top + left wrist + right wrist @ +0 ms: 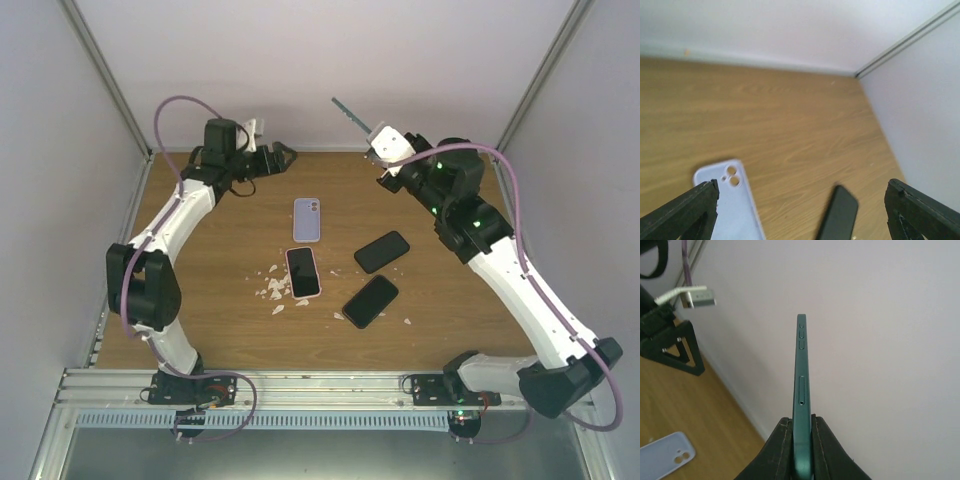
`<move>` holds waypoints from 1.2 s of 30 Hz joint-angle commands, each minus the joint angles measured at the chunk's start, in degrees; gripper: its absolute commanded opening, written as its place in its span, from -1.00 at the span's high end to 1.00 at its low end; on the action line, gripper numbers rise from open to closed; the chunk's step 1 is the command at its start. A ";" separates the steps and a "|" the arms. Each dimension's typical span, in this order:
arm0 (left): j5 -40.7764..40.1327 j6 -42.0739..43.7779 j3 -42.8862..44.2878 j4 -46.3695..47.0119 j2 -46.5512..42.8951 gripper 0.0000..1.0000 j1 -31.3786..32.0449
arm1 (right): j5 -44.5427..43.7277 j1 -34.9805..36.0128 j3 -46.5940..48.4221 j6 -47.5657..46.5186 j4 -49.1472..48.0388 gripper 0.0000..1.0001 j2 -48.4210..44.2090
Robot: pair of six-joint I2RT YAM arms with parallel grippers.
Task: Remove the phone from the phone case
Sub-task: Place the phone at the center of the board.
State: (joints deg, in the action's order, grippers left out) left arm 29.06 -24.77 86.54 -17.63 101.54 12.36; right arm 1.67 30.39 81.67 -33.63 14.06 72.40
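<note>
My right gripper (378,140) is raised near the back wall and shut on the lower end of a dark green phone (351,114). In the right wrist view the phone (802,380) stands edge-on, its side buttons showing, clamped at my right gripper (802,440). A lavender phone case (307,219) lies flat on the table with its camera cutouts facing up. My left gripper (281,155) hovers at the back left, open, with nothing between its fingers (685,212). Its wrist view looks down on the case (732,200).
A pink-cased phone (303,271) lies mid-table among white scraps (271,285). Two black phones (381,251) (370,301) lie to its right; one black phone (840,215) shows in the left wrist view. White walls close the back and both sides.
</note>
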 commanded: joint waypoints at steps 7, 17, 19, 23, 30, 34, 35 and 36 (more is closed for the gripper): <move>7.81 -4.59 8.34 8.47 -9.74 -0.89 -1.75 | -4.22 0.65 -9.76 -16.36 -24.31 0.99 -6.13; 20.90 -19.16 3.57 20.69 -16.34 -0.88 -1.72 | -10.49 6.91 -19.43 -41.78 -44.44 0.99 -7.05; 22.56 -22.57 2.39 22.89 -16.89 -0.88 -1.67 | -11.03 8.18 -20.33 -44.64 -46.17 0.99 -6.97; 24.62 -24.73 2.04 24.49 -17.41 -0.84 -1.31 | -11.66 10.95 -22.76 -50.40 -50.12 0.99 -6.63; 27.68 -26.11 2.05 23.13 -17.45 -0.77 -0.25 | -12.52 14.51 -25.41 -58.49 -55.77 0.99 -5.12; 27.32 -26.88 1.32 22.21 -17.45 -0.68 0.65 | -12.79 15.60 -26.30 -60.82 -57.76 0.99 -4.22; 27.21 -27.56 0.74 22.50 -17.37 -0.65 0.71 | -12.59 15.78 -26.48 -61.12 -58.09 0.99 -4.08; 27.26 -28.32 0.24 22.92 -17.28 -0.62 0.82 | -12.50 15.95 -26.75 -61.64 -58.36 0.99 -3.80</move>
State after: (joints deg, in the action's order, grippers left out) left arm 55.11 -50.65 88.75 2.68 85.34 12.36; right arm -10.31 45.30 55.48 -90.85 -35.57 68.10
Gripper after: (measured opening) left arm 0.835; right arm 0.080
